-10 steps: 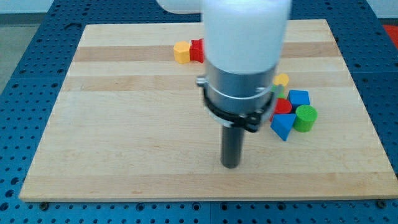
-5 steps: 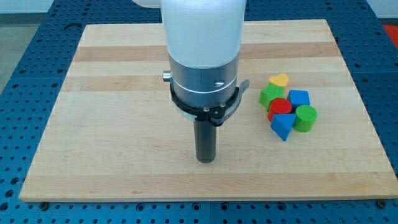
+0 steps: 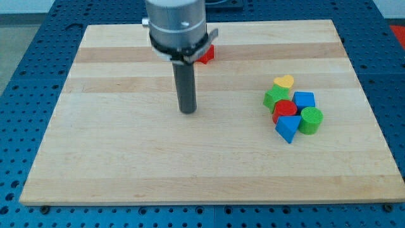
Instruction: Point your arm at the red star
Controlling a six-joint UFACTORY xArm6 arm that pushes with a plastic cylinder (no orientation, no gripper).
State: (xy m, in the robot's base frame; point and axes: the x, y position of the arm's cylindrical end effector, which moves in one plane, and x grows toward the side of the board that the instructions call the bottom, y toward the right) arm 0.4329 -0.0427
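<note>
On a pale wooden worktop (image 3: 126, 158) resting on a blue pegboard base (image 3: 19, 63), the arm's grey cylindrical housing (image 3: 177, 25) drops in from the view's top, ending in a straight dark rod. There is no gripper on this arm, so nothing spreads, presses together or pinches. My tip (image 3: 187, 111) sits on bare wood left of centre, well apart from the cluster at the view's right. The red star (image 3: 205, 54) lies near the view's top, mostly hidden behind the housing, with only its right part showing; it is above and slightly right of my tip, not touching it. At the view's right, six blocks huddle together: a green star-like block (image 3: 274, 98), a blue cube (image 3: 304, 100), a green cylinder (image 3: 311, 120), a blue triangular block (image 3: 287, 128), a red cylinder (image 3: 286, 109) in their midst, and a yellow heart (image 3: 284, 81) at the top.
</note>
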